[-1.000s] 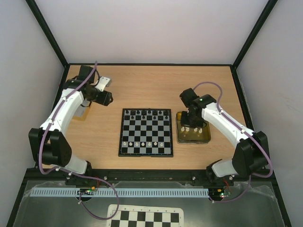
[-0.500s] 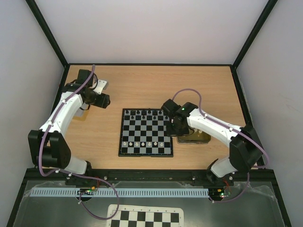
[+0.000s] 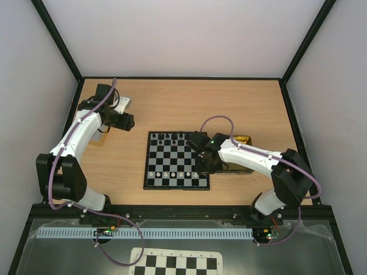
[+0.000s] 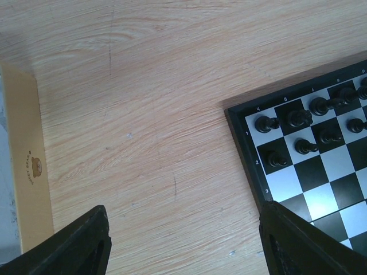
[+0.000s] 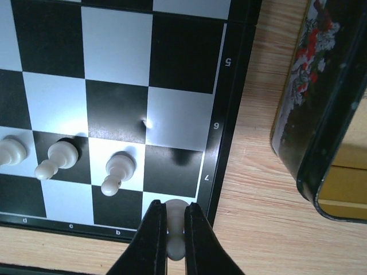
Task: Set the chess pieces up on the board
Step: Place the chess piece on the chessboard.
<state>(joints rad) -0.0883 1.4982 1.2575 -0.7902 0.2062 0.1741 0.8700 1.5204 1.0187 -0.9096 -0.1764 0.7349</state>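
The board (image 3: 146,167) lies mid-table, with black chessmen (image 3: 175,136) along its far rows and a row of white pawns (image 3: 165,173) near its front edge. My right gripper (image 3: 202,167) is over the board's near right corner. In the right wrist view it (image 5: 175,209) is shut on a white pawn (image 5: 175,232), held just above the corner square, with three white pawns (image 5: 116,170) standing to its left. My left gripper (image 3: 128,121) is open and empty (image 4: 183,209) over bare wood left of the board's far corner (image 4: 246,143).
The gold tin tray (image 3: 244,140) sits right of the board, partly behind my right arm, and its rim shows in the right wrist view (image 5: 321,149). A cream box (image 4: 28,166) lies left of my left gripper. An unframed checker sheet (image 3: 175,263) lies below the arm bases.
My right arm has swung left from over the tin tray to the board's near right corner, carrying a white pawn. My left gripper has drawn back slightly.
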